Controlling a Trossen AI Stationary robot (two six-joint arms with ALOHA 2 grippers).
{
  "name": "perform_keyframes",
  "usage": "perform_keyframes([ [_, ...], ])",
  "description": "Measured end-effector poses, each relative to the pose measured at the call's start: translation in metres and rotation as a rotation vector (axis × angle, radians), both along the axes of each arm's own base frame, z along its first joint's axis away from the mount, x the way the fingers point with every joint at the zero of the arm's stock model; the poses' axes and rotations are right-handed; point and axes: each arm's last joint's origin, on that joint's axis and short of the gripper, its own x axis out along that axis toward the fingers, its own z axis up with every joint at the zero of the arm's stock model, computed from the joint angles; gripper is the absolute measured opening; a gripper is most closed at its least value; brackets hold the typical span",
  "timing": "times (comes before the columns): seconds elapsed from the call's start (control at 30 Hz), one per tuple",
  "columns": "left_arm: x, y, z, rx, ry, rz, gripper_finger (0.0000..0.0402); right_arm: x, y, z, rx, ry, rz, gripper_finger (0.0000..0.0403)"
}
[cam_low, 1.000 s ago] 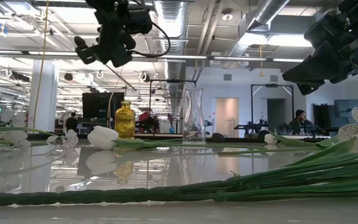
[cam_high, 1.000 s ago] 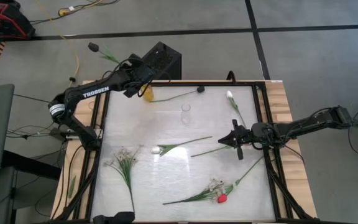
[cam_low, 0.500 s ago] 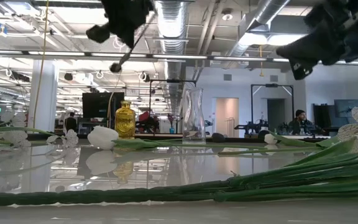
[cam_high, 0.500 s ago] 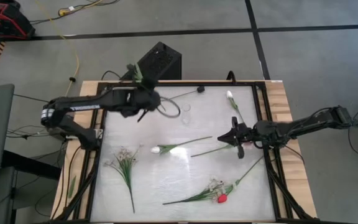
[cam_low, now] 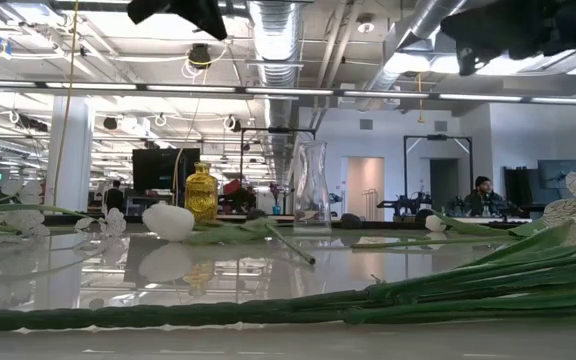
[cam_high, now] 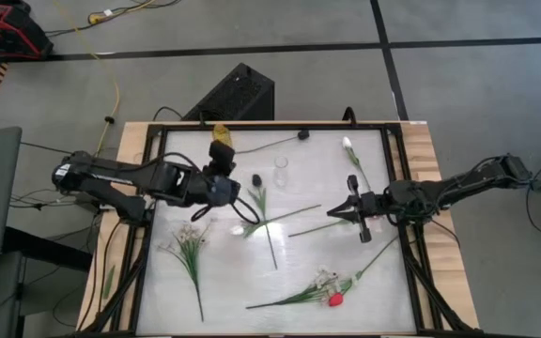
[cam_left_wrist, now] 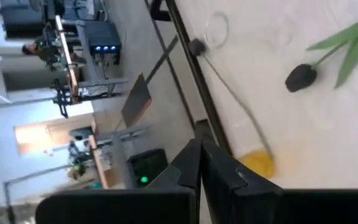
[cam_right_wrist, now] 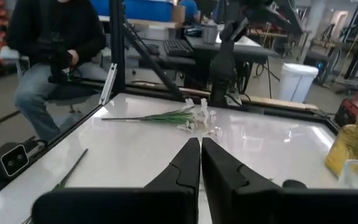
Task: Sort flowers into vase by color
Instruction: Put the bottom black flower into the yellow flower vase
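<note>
Left gripper [cam_high: 228, 191] is hovering over the counter [cam_high: 327, 253] near the yellow bottle [cam_high: 223, 136], its fingers [cam_left_wrist: 194, 168] clenched on nothing, with a sprig [cam_high: 188, 246] lying just in front of it toward the counter's near-left part. A dark flower [cam_high: 261, 202] is lying loose on the counter just right of that gripper, crossing a white flower [cam_high: 256, 223], its head beside the clear vase [cam_high: 281, 169]; another white flower [cam_high: 350, 155] and a red flower [cam_high: 335, 299] with a second sprig [cam_high: 324, 279] are lying further right. Right gripper [cam_high: 346, 210] is hanging over the counter's right side, its fingers [cam_right_wrist: 191, 162] pressed together and holding nothing.
</note>
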Motion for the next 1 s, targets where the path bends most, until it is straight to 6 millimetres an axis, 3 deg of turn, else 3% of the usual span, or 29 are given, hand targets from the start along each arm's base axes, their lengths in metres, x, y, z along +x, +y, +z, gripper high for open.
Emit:
perform_keyframes([
  [0.07, 0.000, -0.004, -0.005, -0.127, -0.067, 0.018, 0.0000, 0.005, 0.002, -0.001, -0.008, 0.034, 0.003, 0.0050],
  [0.2, 0.010, -0.006, -0.019, -0.567, -0.284, 0.116, 0.0000, 0.016, 0.006, -0.008, 0.022, 0.107, 0.000, 0.0055],
  [0.3, 0.021, -0.010, -0.041, -0.705, -0.197, 0.035, 0.0000, 0.021, 0.007, -0.015, 0.031, 0.155, -0.006, 0.0056],
  [0.47, 0.043, -0.015, -0.080, -0.527, 0.029, -0.167, 0.0020, 0.026, 0.007, -0.022, 0.060, 0.195, -0.019, 0.0056],
  [0.73, 0.092, -0.004, -0.146, -0.281, 0.267, -0.376, 0.0106, 0.024, 0.008, -0.027, 0.141, 0.264, -0.029, 0.0056],
  [0.87, 0.103, 0.005, -0.161, -0.190, 0.389, -0.443, 0.0141, 0.023, 0.009, -0.031, 0.157, 0.306, -0.031, 0.0056],
  [1.0, 0.116, 0.013, -0.167, -0.107, 0.475, -0.526, 0.0150, 0.023, 0.009, -0.031, 0.156, 0.313, -0.035, 0.0056],
])
